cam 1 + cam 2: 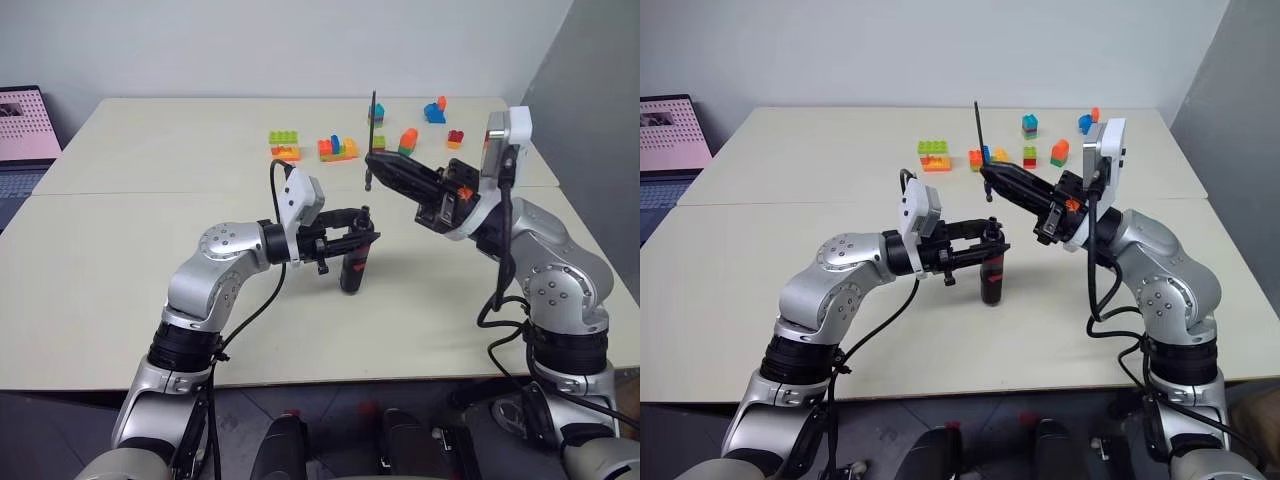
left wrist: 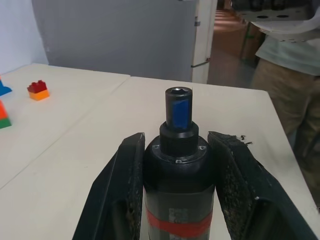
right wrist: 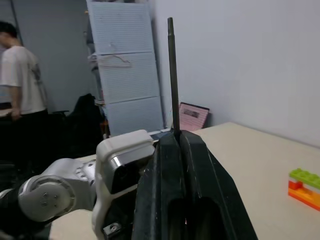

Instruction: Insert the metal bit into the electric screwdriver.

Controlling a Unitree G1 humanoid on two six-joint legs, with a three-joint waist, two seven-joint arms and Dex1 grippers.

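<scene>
From the head camera, my left gripper point(image 1: 352, 236) sits mid-frame, clamped on the electric screwdriver point(image 1: 352, 270), which hangs upright just above the table point(image 1: 120, 260). Right of centre and higher, my right gripper point(image 1: 375, 162) pinches the metal bit point(image 1: 372, 135) near-vertical, with toy bricks point(image 1: 337, 149) behind. In the left wrist view, the fingers point(image 2: 122, 185) flank the black barrel, its socket open at frame centre. In the right wrist view, the bit rises from my closed fingers point(image 3: 200, 170) toward the top edge. The bit stands well apart from the socket — a thin rod could swivel in the pinch, or miss the hole and skid off.
</scene>
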